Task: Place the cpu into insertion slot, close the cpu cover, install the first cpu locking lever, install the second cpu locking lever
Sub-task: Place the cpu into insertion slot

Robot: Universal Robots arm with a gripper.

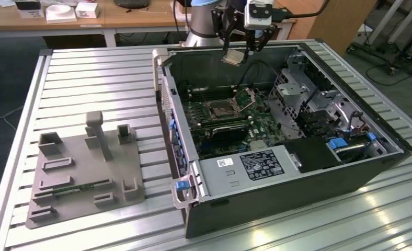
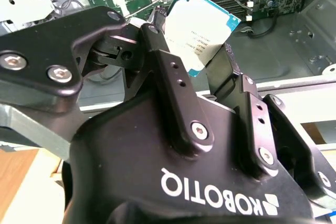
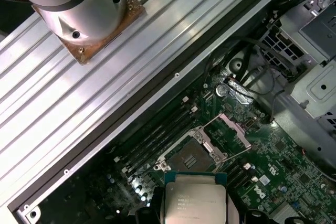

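My gripper (image 1: pixel 238 51) hangs above the far wall of the open computer case (image 1: pixel 373 130), shut on the cpu (image 1: pixel 234 57). The cpu is a small square chip with a silvery top and a green edge. In both wrist views it sits between the black fingers (image 2: pixel 169 72), held by two opposite edges (image 2: pixel 202 27) (image 3: pixel 195 199). The insertion slot (image 1: pixel 220 110) (image 3: pixel 191 157) lies below it on the green board, dark and uncovered. Beside the slot the cpu cover (image 1: pixel 250 95) (image 3: pixel 232 129) stands swung up. A thin locking lever (image 3: pixel 237 153) sticks out next to the slot.
Black memory slots (image 3: pixel 157 140) run beside the socket. A metal drive cage (image 1: pixel 310 99) and cables fill the case on the exterior view's right. A grey fixture plate (image 1: pixel 87 172) lies on the slatted table at the left. The arm's base (image 3: pixel 86 9) stands behind the case.
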